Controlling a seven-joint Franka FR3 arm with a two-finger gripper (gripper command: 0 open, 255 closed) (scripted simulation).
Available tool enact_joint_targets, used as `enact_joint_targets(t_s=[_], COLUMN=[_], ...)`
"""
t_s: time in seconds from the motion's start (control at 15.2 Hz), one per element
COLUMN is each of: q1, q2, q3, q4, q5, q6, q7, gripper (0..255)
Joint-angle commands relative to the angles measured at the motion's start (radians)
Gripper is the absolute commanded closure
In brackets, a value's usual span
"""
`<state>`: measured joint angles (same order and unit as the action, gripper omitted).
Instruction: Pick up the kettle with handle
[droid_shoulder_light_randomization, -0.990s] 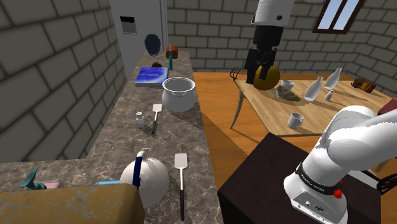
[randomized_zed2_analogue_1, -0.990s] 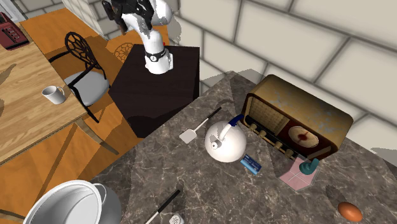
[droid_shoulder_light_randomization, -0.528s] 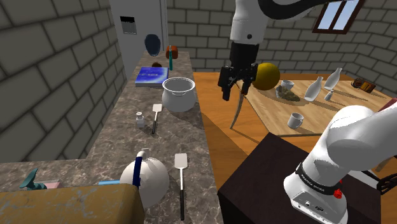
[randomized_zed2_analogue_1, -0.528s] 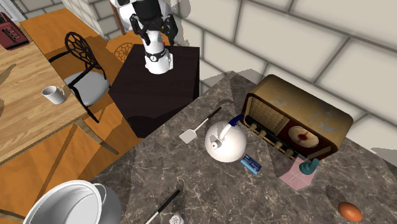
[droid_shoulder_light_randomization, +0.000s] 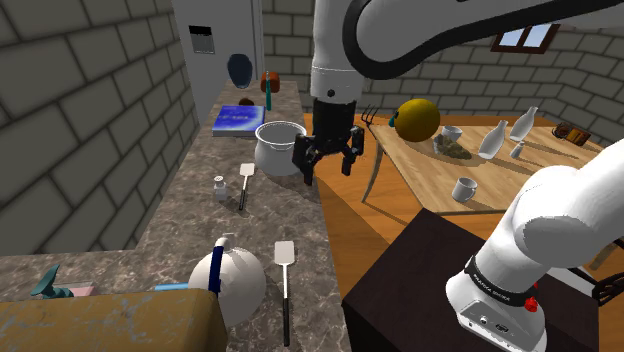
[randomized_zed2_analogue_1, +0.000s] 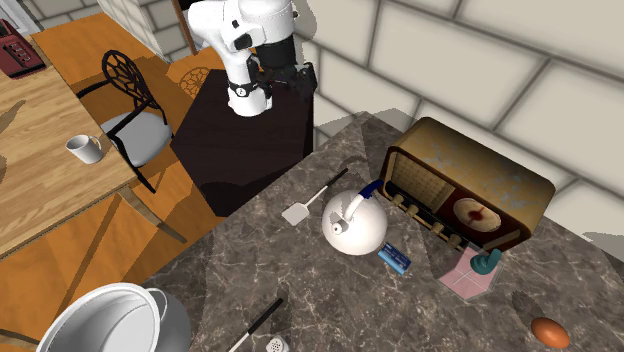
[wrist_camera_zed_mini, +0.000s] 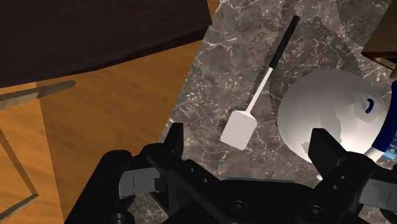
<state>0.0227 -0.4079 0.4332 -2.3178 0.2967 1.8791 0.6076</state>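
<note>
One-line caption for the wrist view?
Open black tool above grey marbled counter, white spatula beside round white kettle with blue handle.

A round white kettle (droid_shoulder_light_randomization: 236, 287) with a dark blue arched handle is seen standing upright at the lower left of the shoulder view, spout turned upward.

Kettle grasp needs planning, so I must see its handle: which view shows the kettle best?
The second exterior view: the kettle stands whole, its blue handle clear on top. In the shoulder view the radio hides its lower part. In the wrist view a finger covers part of its dome.
</note>
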Motion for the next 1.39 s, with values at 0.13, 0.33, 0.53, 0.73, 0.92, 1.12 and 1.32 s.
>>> enact_joint_targets(t_s=[0.13, 0.33, 0.53, 0.73, 0.92, 1.12, 1.32], q1=[-0.014, -0.022, -0.014, 0.019, 0.074, 0.141, 0.197], q2=[0.157, 0.286, 0.427, 0.572, 0.714, 0.849, 0.956], q3=[0.094, 0.150, 0.187, 0.194, 0.174, 0.138, 0.103], q4=[0.077, 0.146, 0.229, 0.326, 0.440, 0.570, 0.688], q5=[-0.039, -0.102, -0.191, -0.292, -0.385, -0.457, -0.500], q6=[0.088, 0.142, 0.182, 0.203, 0.204, 0.188, 0.166], q7=[0.166, 0.296, 0.436, 0.573, 0.695, 0.793, 0.856], gripper=[0, 0, 0, 0, 0, 0, 0])
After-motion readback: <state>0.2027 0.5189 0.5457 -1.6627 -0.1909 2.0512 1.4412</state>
